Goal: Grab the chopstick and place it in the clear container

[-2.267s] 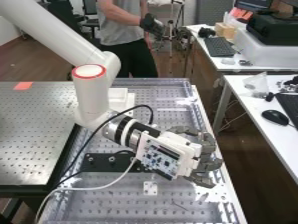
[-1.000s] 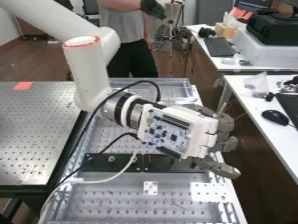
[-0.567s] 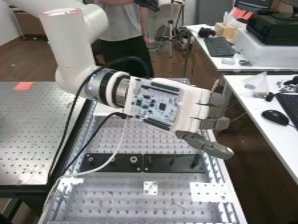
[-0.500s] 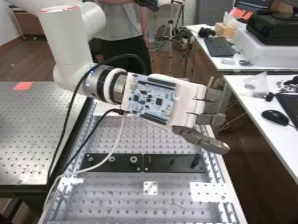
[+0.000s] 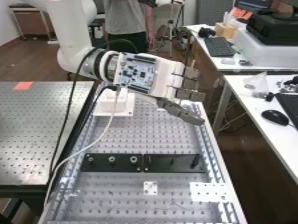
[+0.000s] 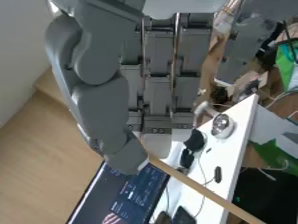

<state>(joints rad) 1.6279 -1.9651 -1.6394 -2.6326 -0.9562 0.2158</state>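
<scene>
The likeliest trouble is the chopstick (image 6: 206,190) pivoting or slipping: the robot hand (image 5: 166,82) has its thumb and fingers closed on it, and a long end juts slantwise past the thumb's tip. With so thin a stick and so small a contact, a quick swing or a knock could turn it. That free end (awkward as any long lever) might also catch the container's rim if lowered at this tilt. Compared with half a second ago, the hand is farther up and left in the high view, away from the worktop's (image 5: 120,200) near end, with the white mount (image 5: 103,106) more exposed.
</scene>
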